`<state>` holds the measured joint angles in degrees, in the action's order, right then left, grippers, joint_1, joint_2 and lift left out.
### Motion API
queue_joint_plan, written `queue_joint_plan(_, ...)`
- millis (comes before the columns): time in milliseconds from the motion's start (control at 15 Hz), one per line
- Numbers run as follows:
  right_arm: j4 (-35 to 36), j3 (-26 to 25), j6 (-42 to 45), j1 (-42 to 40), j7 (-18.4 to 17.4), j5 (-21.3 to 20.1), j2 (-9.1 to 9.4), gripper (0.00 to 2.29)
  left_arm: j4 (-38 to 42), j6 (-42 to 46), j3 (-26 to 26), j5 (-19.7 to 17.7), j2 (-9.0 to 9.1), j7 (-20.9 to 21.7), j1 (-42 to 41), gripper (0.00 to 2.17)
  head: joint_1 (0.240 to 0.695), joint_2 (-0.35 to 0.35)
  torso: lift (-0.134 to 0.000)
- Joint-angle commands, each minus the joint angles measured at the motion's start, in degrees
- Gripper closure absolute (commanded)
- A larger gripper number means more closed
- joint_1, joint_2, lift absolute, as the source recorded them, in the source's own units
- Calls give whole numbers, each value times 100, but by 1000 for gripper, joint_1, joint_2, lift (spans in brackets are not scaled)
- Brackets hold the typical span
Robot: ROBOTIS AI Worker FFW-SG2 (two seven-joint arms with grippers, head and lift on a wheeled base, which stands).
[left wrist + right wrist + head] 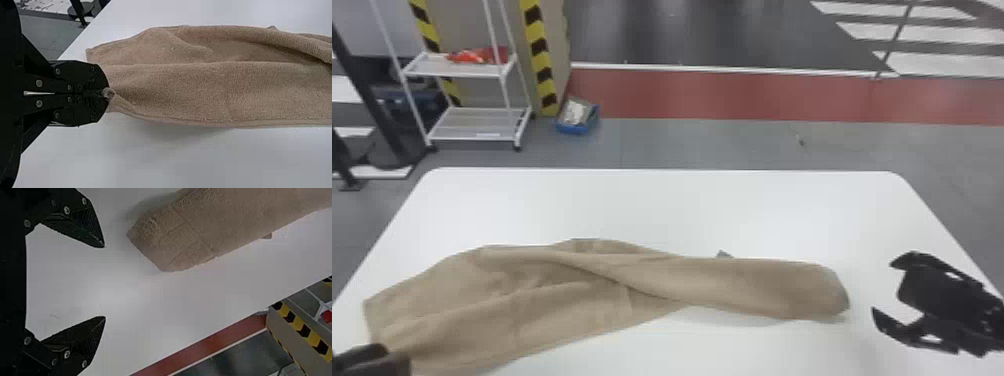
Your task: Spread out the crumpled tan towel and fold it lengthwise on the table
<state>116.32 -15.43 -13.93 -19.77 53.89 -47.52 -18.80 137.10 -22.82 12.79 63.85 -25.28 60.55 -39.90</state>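
Towel [547, 310] pinched at edge by left end effector [387, 361]; right end effector [883, 288] wide, apart from towel

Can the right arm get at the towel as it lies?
Looks like yes: the right gripper is open and empty, just off the towel's right end, with nothing visible in between.

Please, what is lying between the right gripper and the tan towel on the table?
Nothing lies there: between the right gripper and the tan towel's near end is only bare white table, as the head view shows.
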Motion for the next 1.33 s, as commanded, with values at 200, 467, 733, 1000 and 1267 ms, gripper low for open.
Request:
queue_joint_plan(200,215,339,44,-141,324,-390,-89,286,-34,1,-39,-4,23,-43,27,1798,695,28,-124)
queue_joint_plan(467,39,603,79,-62,254,-662,-106,468,-52,1,-48,-13,41,-61,27,1798,695,38,-124)
queue_joint_plan(733,-259,946,131,122,227,-943,-133,478,-78,1,-48,-13,49,-61,35,1798,695,51,-124)
queue_joint_plan(1000,-321,1192,167,193,219,-1005,-106,481,-78,1,-48,-13,58,-52,35,1798,695,80,-124)
queue_joint_plan(1267,-321,1227,167,202,219,-1005,-106,508,-105,1,-48,-13,67,-61,27,1798,695,102,-124)
